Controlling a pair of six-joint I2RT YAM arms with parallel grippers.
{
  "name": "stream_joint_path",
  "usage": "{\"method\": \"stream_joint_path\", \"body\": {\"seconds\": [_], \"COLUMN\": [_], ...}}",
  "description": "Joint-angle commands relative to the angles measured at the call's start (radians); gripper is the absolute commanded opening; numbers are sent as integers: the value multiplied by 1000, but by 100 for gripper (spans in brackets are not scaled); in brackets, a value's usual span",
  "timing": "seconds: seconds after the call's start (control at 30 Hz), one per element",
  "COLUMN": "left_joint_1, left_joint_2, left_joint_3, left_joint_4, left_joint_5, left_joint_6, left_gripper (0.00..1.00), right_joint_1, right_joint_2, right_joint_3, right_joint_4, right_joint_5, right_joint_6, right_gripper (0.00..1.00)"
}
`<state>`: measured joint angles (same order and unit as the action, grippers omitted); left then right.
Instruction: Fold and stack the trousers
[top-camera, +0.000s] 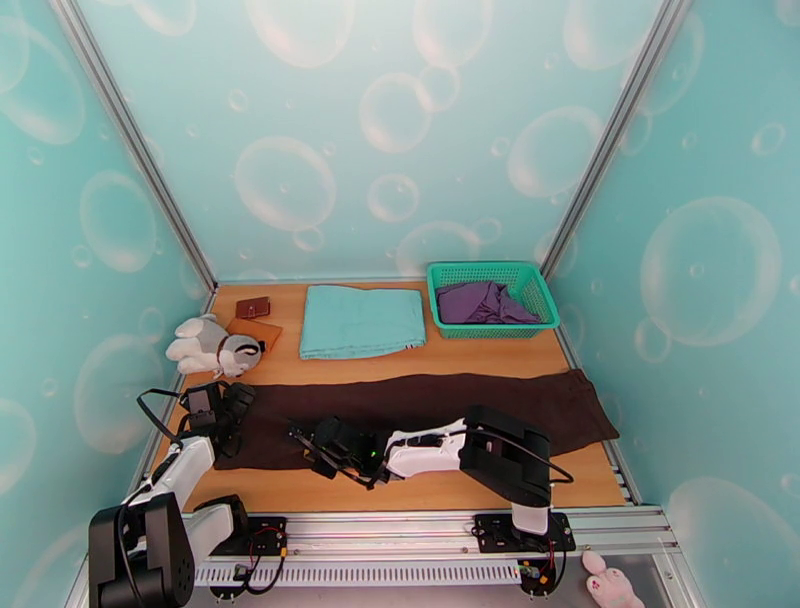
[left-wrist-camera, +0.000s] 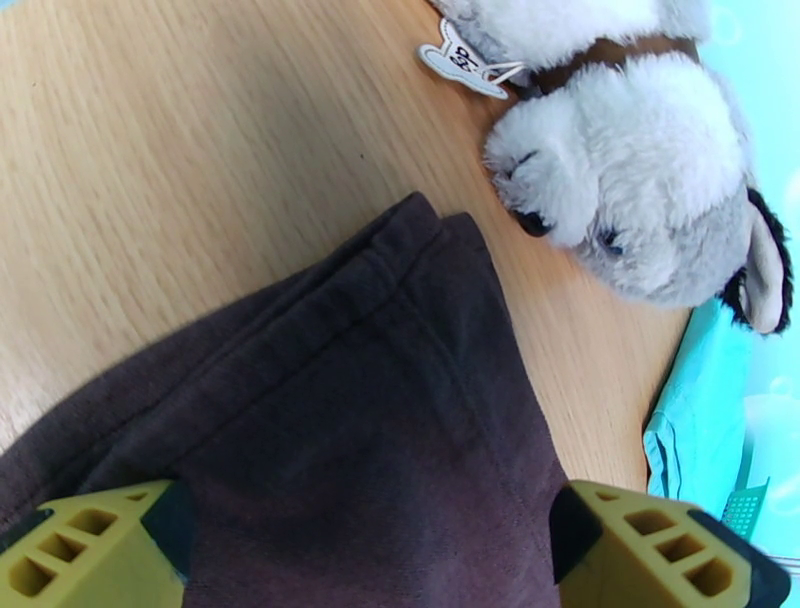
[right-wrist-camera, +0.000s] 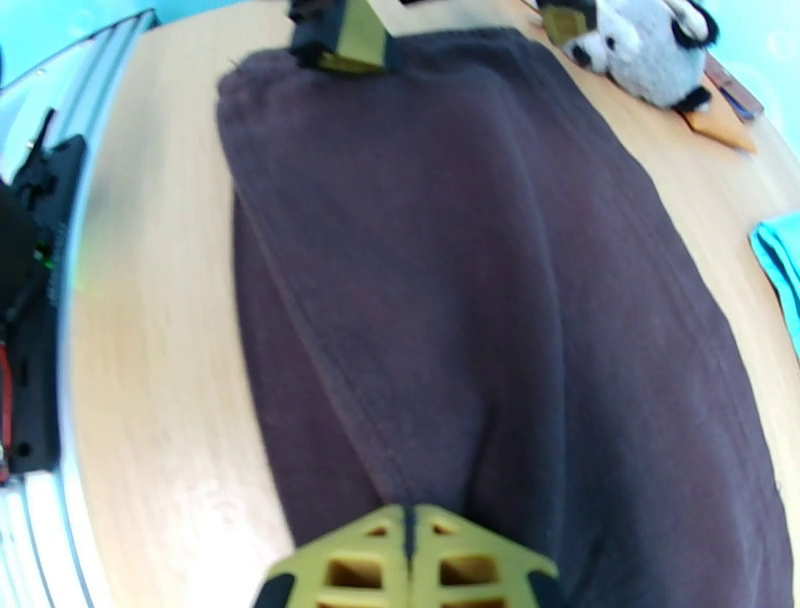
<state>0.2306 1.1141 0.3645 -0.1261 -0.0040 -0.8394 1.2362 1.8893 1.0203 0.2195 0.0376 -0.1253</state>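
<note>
- Trousers (top-camera: 400, 400) lie stretched out as one long dark brown strip across the near part of the worktop (top-camera: 450, 365), running left to right in front of both arms. At the left corner I see two layers stacked, so I take them to be doubled leg on leg.
- Cloth looks soft, matte and limp to me. It should be light to lift but has no stiffness to carry a fold, so I expect it to sag and trail from wherever I pinch it. I doubt it will slip, but a grab on the top layer alone would peel the layers apart.
- Best hold, as I judge it, is the stitched edge at the left end, where the seam is thicker, taking both layers at once. A second hold along the near long edge would keep the strip square during the fold.
- Left fingers (left-wrist-camera: 100, 550) are spread wide, one on each side of that left end, with nothing gripped. I cannot tell whether the tips touch the cloth.
- Right fingers (right-wrist-camera: 410, 560) are clenched tip to tip at the near edge of the trousers' left part, by the long crease. I see cloth caught between them.
- Plush dog (left-wrist-camera: 620, 200) sits just beside the left corner of the trousers, close enough that a lift there could nudge it.
- Folded teal cloth (top-camera: 362, 320) lies further back, apart from the trousers.
- Green basket (top-camera: 490, 329) stands at the back right with a purple garment (top-camera: 480, 300) in it.
</note>
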Motion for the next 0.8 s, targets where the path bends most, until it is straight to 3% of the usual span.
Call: {"method": "stream_joint_path", "body": {"seconds": [0.0, 0.3, 0.47, 0.57, 0.7, 0.77], "left_joint_1": [12, 14, 15, 15, 13, 5], "left_joint_2": [32, 61, 16, -29, -72, -82], "left_joint_3": [-23, -10, 32, 72, 117, 129], "left_joint_4": [-49, -43, -76, -107, -124, -127], "left_joint_5": [-52, -61, -83, -106, -87, -13], "left_joint_6": [-13, -12, 20, 55, 125, 156], "left_gripper": [99, 99, 99, 99, 99, 99], "right_joint_1": [25, 45, 27, -31, -196, -284], "right_joint_2": [-43, -67, -86, -158, -244, -232], "right_joint_3": [-15, -13, -46, -117, -218, -233], "right_joint_4": [-1, -76, -52, 35, 164, 189], "right_joint_5": [-55, -118, -127, -188, -284, -335], "right_joint_6": [-25, -34, -33, 11, 158, 243], "right_gripper": [0, 0, 24, 38, 41, 42]}}
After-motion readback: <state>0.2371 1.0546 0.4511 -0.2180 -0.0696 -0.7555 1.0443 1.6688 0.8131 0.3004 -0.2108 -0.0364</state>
